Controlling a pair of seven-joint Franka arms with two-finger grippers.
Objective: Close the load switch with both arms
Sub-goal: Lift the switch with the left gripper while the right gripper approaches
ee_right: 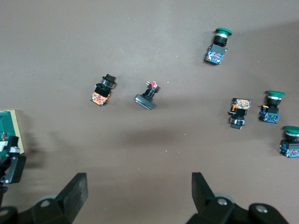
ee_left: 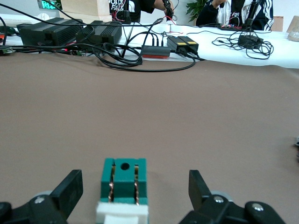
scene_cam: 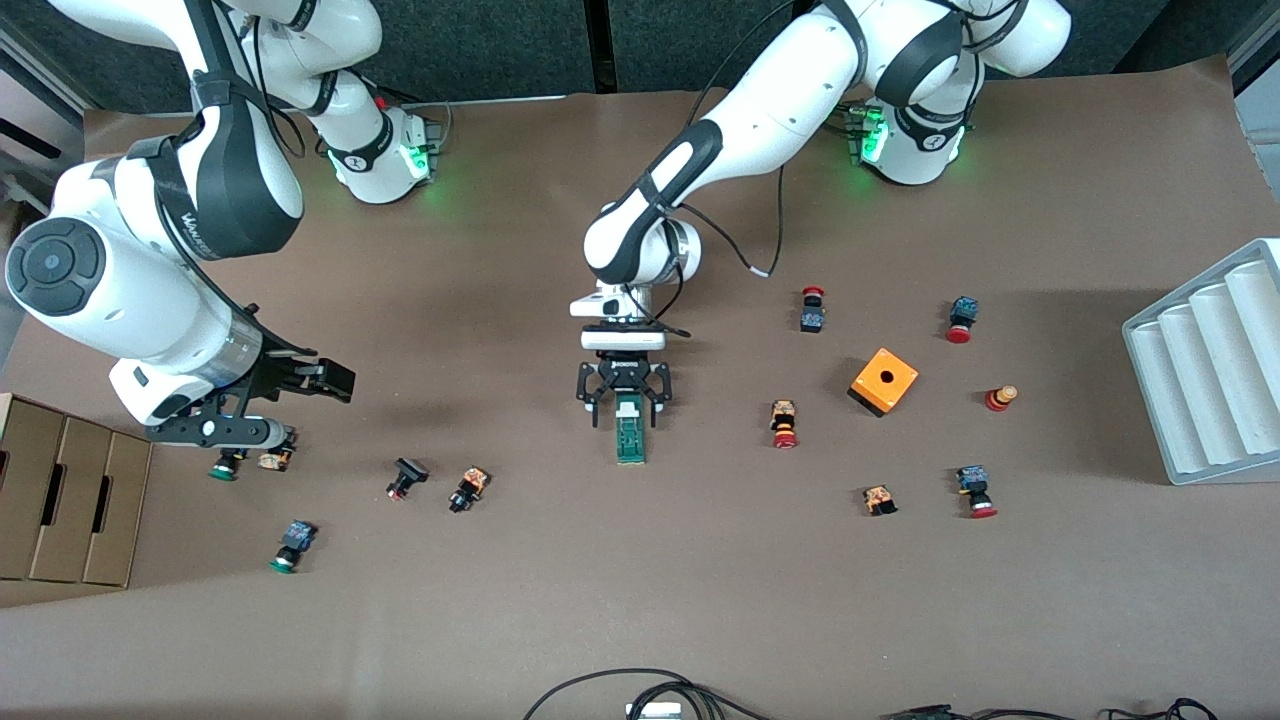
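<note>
The load switch (scene_cam: 630, 442) is a slim dark-green block with a white tab, lying flat at the table's middle. My left gripper (scene_cam: 626, 405) is open and low over the end of the switch that points toward the robots' bases, one finger on each side, not touching. In the left wrist view the switch (ee_left: 124, 184) lies between the open fingers (ee_left: 70, 189) of the left gripper (ee_left: 134, 183). My right gripper (scene_cam: 335, 380) is open and empty, up over bare table toward the right arm's end. In the right wrist view the right gripper (ee_right: 139, 186) is open, and the switch (ee_right: 7, 122) shows at the edge.
Several push buttons (scene_cam: 784, 423) lie scattered: some under and near the right gripper (scene_cam: 285, 545), (scene_cam: 468, 488), others toward the left arm's end. An orange cube box (scene_cam: 884, 381) sits there too. A white ribbed rack (scene_cam: 1210, 370) and cardboard drawers (scene_cam: 60, 500) stand at the table's ends.
</note>
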